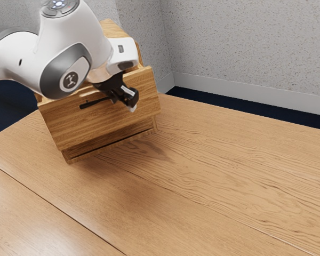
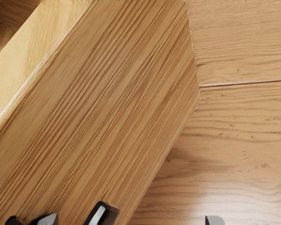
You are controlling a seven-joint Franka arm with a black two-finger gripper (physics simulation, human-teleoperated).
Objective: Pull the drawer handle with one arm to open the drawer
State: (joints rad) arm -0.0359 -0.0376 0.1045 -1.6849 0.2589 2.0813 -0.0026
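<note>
drawer (image 1: pixel 104 120): a light wooden one, at the far left of the scene, its front face tilted and standing forward of the narrower base under it. the table (image 1: pixel 213 176) it rests on is broad oak-look planking that runs to the near and right edges. behind the table is a grey speckled wall (image 1: pixel 245 37), with dark blue floor (image 1: pixel 5 106) at its foot. the white arm (image 1: pixel 69 42) comes in from the exterior view's left, elbow high, its last link bent down over the cabinet (image 1: pixel 113 28) so that the hand slants at the drawer front. the handle (image 1: pixel 93 103) is a thin black bar across the upper part of that front. the black gripper (image 1: pixel 129 100) is at the bar's right end, against the front; whether its jaws are spread or closed on the bar i cannot tell. in the wrist view the drawer front (image 2: pixel 107 117) runs slantwise just under the hand, with table (image 2: pixel 239 140) beside it.
</note>
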